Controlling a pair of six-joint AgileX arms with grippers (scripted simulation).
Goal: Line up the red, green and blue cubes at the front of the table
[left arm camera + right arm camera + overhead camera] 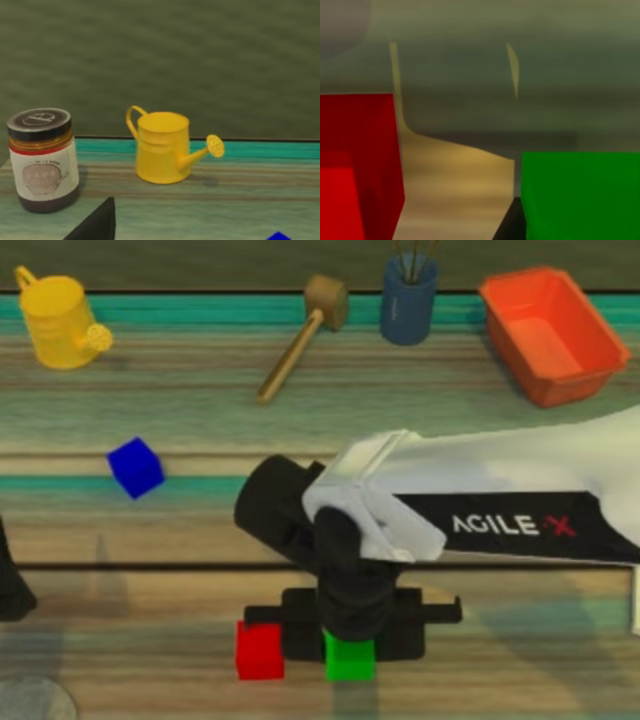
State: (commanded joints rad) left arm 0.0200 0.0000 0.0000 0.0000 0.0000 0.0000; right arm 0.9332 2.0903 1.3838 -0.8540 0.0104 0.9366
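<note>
The red cube [259, 651] [355, 170] and the green cube [349, 658] [580, 195] sit side by side near the front edge of the table [520, 660], a small gap between them. My right gripper [350, 636] reaches down over the green cube and is shut on it; one dark finger [507, 225] presses its side facing the red cube, the other is hidden. The blue cube [135, 467] [278, 236] lies alone, turned at an angle, farther back on the left. My left arm [10, 585] is parked at the left edge, one finger [95, 222] showing, nothing held.
Along the back stand a yellow watering can [62, 320] [162, 147], a wooden mallet [300, 335], a dark blue cup [408, 302] with sticks and an orange bin [550, 332]. A lidded jar [42, 160] [30, 702] stands at the back left corner.
</note>
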